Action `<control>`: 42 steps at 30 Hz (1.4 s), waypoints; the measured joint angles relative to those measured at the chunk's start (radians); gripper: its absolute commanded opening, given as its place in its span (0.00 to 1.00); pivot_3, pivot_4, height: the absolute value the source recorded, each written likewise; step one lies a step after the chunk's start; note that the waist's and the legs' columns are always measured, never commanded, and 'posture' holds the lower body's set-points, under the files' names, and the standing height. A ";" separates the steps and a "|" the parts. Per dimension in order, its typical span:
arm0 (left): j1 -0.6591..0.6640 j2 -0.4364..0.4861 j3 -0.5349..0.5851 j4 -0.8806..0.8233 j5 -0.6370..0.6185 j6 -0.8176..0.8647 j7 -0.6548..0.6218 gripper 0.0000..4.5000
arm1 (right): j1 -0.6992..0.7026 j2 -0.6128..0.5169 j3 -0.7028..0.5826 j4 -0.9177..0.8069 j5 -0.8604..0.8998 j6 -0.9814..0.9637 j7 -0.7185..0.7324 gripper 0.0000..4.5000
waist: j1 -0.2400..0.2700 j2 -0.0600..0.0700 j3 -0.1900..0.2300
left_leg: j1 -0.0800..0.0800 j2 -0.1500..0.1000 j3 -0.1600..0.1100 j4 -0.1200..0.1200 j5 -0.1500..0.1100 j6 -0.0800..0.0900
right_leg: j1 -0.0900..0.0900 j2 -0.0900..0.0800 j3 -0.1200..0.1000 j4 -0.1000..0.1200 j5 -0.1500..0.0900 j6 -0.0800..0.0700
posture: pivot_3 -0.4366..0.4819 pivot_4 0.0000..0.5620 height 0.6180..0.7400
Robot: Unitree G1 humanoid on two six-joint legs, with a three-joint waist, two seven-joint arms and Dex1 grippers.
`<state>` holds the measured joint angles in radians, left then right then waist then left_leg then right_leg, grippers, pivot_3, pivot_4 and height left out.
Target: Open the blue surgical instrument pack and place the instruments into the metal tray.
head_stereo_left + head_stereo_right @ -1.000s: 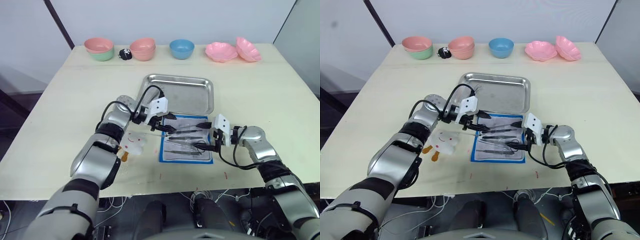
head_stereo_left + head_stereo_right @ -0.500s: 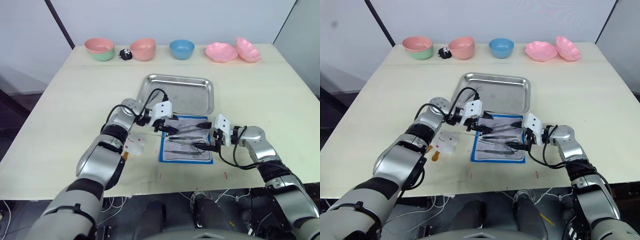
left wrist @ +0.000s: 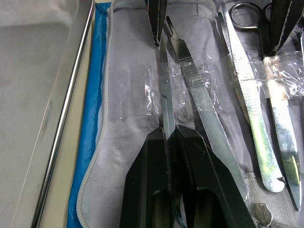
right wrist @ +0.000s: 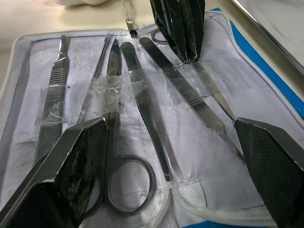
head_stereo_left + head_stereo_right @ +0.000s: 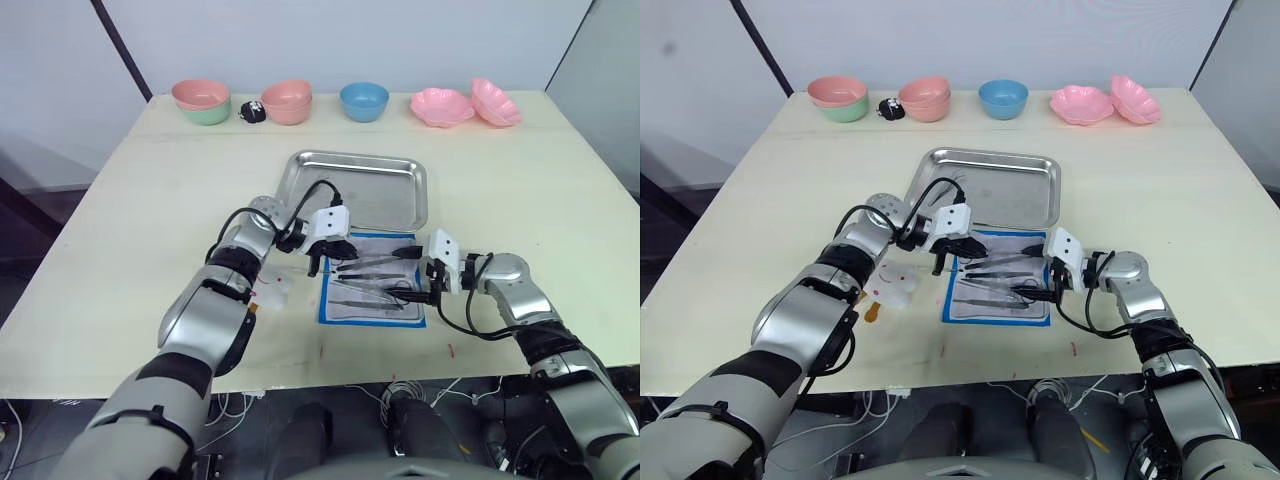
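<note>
Cream table (image 5: 130,200), opened blue surgical instrument pack (image 5: 372,281), left jaws (image 3: 170,137) pinching instruments (image 3: 166,102)

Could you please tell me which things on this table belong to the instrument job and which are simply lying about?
Belong to the job:
- blue surgical instrument pack, lying open
- instruments inside it
- metal tray
- left gripper, shut on an instrument
- right gripper, open

Lying about:
- blue bowl
- pink bowls
- pink dishes
- white plush toy

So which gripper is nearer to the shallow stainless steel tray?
Left. The left gripper sits at the open blue instrument pack's end next to the stainless steel tray. The right gripper hovers over the pack's far side, farther from the tray.
</note>
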<state>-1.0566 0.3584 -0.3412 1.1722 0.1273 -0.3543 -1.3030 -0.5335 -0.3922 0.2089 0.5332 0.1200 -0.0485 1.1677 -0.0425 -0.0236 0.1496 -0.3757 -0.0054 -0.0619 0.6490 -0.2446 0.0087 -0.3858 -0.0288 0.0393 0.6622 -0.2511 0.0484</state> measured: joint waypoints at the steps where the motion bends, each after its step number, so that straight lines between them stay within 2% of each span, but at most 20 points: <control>1: -0.001 0.000 0.000 0.000 0.001 0.001 0.000 0.01 | 0.000 0.000 0.000 0.000 0.000 0.000 0.000 1.00 | 0.000 0.000 0.000 | 0.000 0.000 0.000 0.000 0.000 0.000 | 0.000 0.000 0.000 0.000 0.000 0.000 | 0.48 0.27 1.00; 16: -0.039 -0.007 -0.018 0.000 0.054 0.032 -0.013 0.01 | 0.000 0.000 0.000 -0.002 0.000 0.003 -0.001 1.00 | 0.000 0.000 0.000 | 0.000 0.000 0.000 0.000 0.000 0.000 | 0.000 0.000 0.000 0.000 0.000 0.000 | 0.48 0.27 1.00; 42: -0.119 -0.013 -0.025 -0.015 0.108 0.201 -0.121 0.01 | 0.002 0.004 0.001 -0.012 0.000 0.012 -0.001 1.00 | -0.004 0.000 0.001 | -0.002 0.000 0.000 0.000 0.000 0.000 | -0.002 0.001 0.000 0.000 0.000 0.000 | 0.48 0.27 1.00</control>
<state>-1.1753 0.3450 -0.3657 1.1574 0.2356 -0.1529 -1.4235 -0.5318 -0.3885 0.2095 0.5208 0.1202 -0.0366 1.1665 -0.0467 -0.0234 0.1507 -0.3777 -0.0050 -0.0619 0.6487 -0.2446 0.0088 -0.3879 -0.0280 0.0394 0.6620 -0.2514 0.0489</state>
